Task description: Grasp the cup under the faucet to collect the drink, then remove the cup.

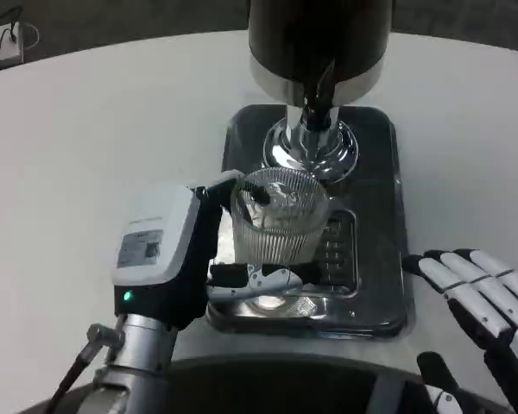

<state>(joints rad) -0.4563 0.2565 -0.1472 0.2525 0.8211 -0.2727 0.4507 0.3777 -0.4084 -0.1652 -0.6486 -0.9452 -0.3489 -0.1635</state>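
A clear ribbed glass cup (278, 220) is held above the drip tray (375, 259) of a drink dispenser, just in front of the chrome faucet (313, 129). My left hand (216, 250) wraps around the cup from the left, with fingers curling across its front base. The cup looks empty as far as I can tell. My right hand (483, 297) is held above the table to the right of the tray, fingers stretched out and apart, holding nothing.
The dispenser's dark body (319, 39) rises at the back over the tray. A power strip (0, 43) lies at the far left table edge. White tabletop (86, 138) spreads to the left and right of the tray.
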